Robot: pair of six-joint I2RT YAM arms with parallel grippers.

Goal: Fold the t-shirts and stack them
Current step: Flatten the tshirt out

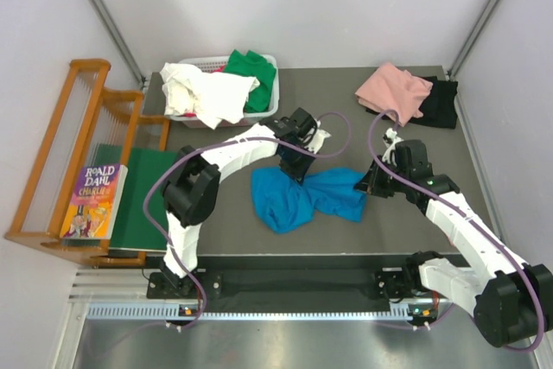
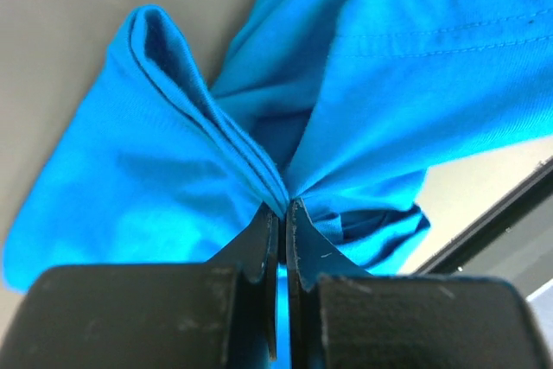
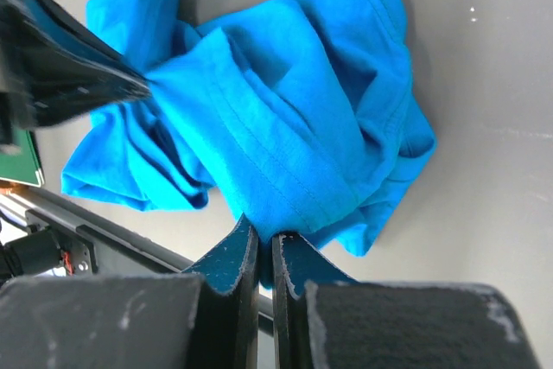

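A bright blue t-shirt (image 1: 298, 196) lies crumpled on the grey table in the middle. My left gripper (image 1: 298, 172) is shut on a bunched fold at its upper middle; the left wrist view shows the cloth (image 2: 259, 162) pinched between the closed jaws. My right gripper (image 1: 366, 186) is shut on the shirt's right edge, with blue fabric (image 3: 285, 153) clamped at the tips. A pink t-shirt (image 1: 393, 91) lies on a black one (image 1: 441, 103) at the back right. White (image 1: 203, 92) and green (image 1: 252, 71) t-shirts spill from a basket.
A white basket (image 1: 270, 62) stands at the back left. A wooden rack (image 1: 60, 162) holds a book (image 1: 91, 200) and a dark green board (image 1: 138, 196) at the left. A metal rail (image 1: 294, 287) runs along the near table edge.
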